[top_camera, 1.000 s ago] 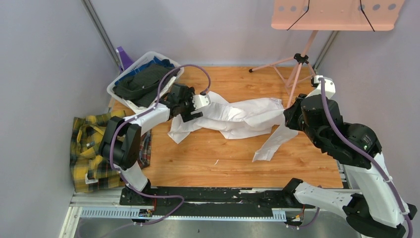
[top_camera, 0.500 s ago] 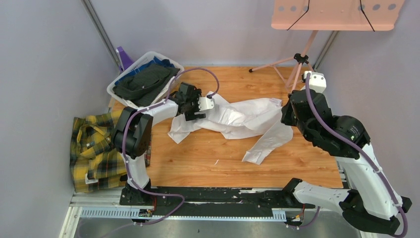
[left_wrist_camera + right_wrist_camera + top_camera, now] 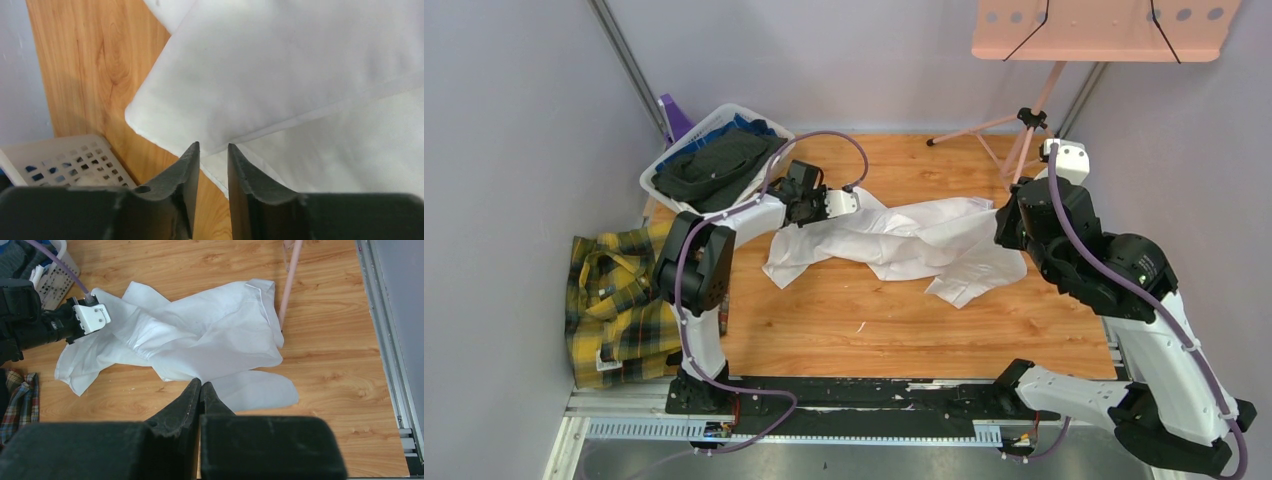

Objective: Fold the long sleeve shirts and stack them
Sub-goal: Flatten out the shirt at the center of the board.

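TOP: large white long-sleeved cloth shirt [image 3: 904,235] crumpled on wooden table [image 3: 874,330]; yellow-green plaid flannel shirt [image 3: 614,300] heaped beside its left edge | LEFT WRIST: left gripper [image 3: 212,146] jaws narrowly apart at the white hem, nothing pinched | RIGHT WRIST: right gripper [image 3: 201,384] closed, holding up part of the shirt | HANDLING: judged light and limp; pinch hem corners.

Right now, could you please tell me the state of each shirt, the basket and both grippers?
white shirt: crumpled, unfolded, lying on the table.
plaid shirt: rumpled, unfolded, at the table's left edge.
basket: upright, filled with dark clothes.
left gripper: jaws narrowly apart at the white shirt's edge.
right gripper: shut, holding up part of the white shirt.
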`<state>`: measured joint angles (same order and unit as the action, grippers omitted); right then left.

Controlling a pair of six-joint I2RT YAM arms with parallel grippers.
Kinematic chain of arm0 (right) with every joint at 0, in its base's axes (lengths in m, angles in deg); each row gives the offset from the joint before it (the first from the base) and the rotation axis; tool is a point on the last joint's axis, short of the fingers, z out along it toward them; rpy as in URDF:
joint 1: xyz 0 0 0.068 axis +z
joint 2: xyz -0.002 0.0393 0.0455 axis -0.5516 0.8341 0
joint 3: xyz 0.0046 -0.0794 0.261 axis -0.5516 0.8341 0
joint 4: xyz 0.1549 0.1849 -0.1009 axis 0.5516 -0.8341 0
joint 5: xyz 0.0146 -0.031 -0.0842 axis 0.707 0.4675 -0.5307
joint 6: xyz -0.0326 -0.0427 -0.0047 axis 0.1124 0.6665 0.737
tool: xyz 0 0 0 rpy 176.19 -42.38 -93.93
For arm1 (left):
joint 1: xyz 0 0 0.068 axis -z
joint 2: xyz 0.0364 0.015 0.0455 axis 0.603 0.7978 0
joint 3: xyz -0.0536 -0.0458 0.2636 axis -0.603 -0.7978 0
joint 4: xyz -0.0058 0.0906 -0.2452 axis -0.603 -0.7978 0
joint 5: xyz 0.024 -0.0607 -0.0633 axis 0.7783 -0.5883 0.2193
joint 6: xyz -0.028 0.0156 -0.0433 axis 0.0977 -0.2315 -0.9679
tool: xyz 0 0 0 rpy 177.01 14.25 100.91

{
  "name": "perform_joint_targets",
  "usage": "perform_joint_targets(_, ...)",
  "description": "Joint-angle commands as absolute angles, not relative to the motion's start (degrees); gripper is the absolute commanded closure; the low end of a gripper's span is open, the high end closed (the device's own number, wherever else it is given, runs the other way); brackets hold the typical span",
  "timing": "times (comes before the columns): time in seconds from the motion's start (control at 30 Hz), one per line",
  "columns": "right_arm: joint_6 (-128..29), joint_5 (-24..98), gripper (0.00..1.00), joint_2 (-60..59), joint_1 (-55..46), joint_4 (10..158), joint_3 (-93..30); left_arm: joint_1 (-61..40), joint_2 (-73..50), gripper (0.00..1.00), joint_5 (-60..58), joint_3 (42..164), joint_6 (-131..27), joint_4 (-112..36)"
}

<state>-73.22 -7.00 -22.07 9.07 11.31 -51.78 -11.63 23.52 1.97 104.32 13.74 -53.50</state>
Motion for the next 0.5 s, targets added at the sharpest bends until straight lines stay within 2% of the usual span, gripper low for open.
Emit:
perform_joint_targets(0.0, -71.48, -8.13, 1.00, -22.64, 8.81, 14.55, -54.53, -11.96, 17.79, 0.71, 1.31, 107.08, 11.35, -56.11)
perform_joint_targets(0.03, -71.33, -7.99, 1.00, -22.69, 8.87, 14.83, -54.75, -11.96, 17.33, 0.83, 1.46, 107.22, 10.74, -56.84)
perform_joint_targets(0.1, -70.65, -7.73, 1.00, -22.75, 8.82, 15.49, -55.53, -11.99, 16.96, 0.99, 2.63, 108.31, 8.90, -58.25)
perform_joint_targets(0.23, -69.24, -7.37, 1.00, -21.93, 8.88, 16.68, -58.06, -12.52, 13.95, 1.00, -0.09, 111.35, 4.68, -66.32)
perform_joint_targets(0.27, -68.87, -7.09, 1.00, -21.50, 8.88, 16.91, -58.68, -12.49, 13.06, 0.93, -3.19, 111.37, 4.38, -68.15)
perform_joint_targets(0.3, -68.61, -6.98, 1.00, -20.99, 8.86, 17.07, -59.23, -12.28, 11.09, 0.80, -4.88, 110.82, 4.29, -71.26)
perform_joint_targets(0.33, -68.28, -6.99, 1.00, -20.58, 8.88, 17.25, -59.41, -12.07, 10.09, 0.48, -7.80, 110.14, 4.45, -72.24)
perform_joint_targets(0.4, -67.81, -7.01, 1.00, -19.94, 8.88, 17.55, -59.34, -10.95, 7.35, 0.22, -9.87, 107.05, 4.26, -71.76)
perform_joint_targets(0.43, -67.63, -7.05, 1.00, -19.68, 8.86, 17.80, -59.13, -10.14, 6.39, 0.19, -11.00, 105.41, 3.91, -71.26)
perform_joint_targets(0.47, -67.39, -7.18, 1.00, -19.48, 8.85, 18.14, -58.91, -9.77, 6.31, 0.06, -11.73, 104.98, 2.92, -70.63)
